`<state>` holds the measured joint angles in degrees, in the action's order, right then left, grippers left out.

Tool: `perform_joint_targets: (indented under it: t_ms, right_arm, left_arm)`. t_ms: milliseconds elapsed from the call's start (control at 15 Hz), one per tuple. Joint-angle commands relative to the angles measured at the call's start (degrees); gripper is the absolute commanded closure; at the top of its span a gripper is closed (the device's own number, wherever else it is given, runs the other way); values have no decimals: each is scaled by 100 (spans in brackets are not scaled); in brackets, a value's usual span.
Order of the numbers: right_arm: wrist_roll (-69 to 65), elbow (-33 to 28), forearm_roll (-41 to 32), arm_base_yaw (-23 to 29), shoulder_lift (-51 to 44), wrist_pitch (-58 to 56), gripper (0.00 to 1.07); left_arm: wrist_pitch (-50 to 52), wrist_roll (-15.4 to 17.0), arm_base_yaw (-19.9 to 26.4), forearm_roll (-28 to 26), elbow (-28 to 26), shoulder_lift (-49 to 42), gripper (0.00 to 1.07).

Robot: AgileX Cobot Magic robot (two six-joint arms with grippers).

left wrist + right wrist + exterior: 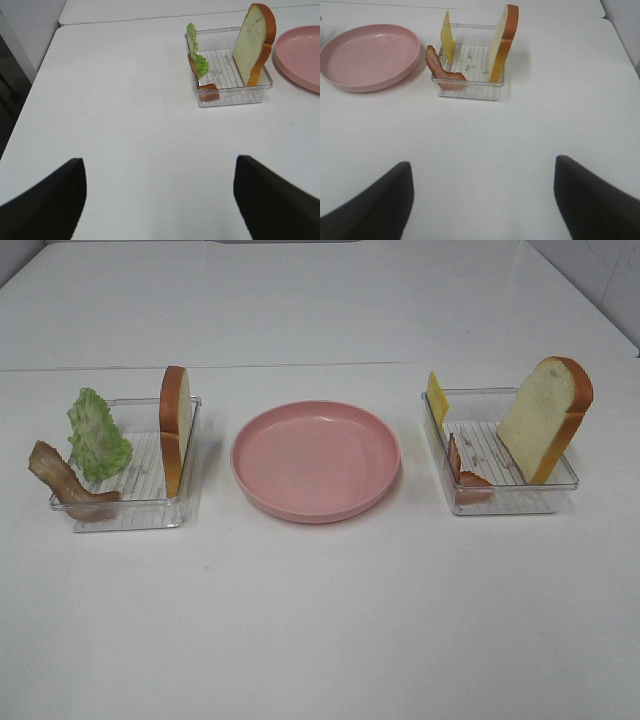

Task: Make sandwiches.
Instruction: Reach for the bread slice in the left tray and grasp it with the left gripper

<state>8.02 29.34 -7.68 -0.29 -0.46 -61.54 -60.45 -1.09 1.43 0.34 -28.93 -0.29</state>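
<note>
The sandwich parts lie apart in two clear trays. The left tray [150, 515] holds a green lettuce leaf [97, 436], a brown bacon strip [65, 482] and a bread slice [175, 428] standing on edge. The right tray [520, 502] holds a yellow cheese square [438, 398], a bacon strip [466, 478] and a leaning bread slice [545, 418]. My left gripper [160, 200] is open and empty, well back from the left tray [240, 97]. My right gripper [482, 200] is open and empty, well back from the right tray [470, 90]. Neither gripper shows in the exterior high view.
A round pink plate [316, 458] sits between the trays and has nothing on it. It also shows in the left wrist view [300, 55] and the right wrist view [367, 55]. The white table's left edge [30, 100] lies beside the left arm.
</note>
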Motion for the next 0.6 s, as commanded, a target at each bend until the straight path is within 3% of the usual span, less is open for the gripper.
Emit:
perform_joint_targets:
  t_ms: [67,467,600]
  right_arm:
    - [-6,-23,-17,-34,-69,69,33]
    - [-6,-23,-17,-34,-69,69,33]
    - [-6,-23,-17,-34,-69,69,33]
  left_arm:
    - [103,-11,11,-34,-11,-115,29]
    - [1192,-17,11,-103,-367,659,29]
    - [1960,-29,11,-241,-367,1644,29]
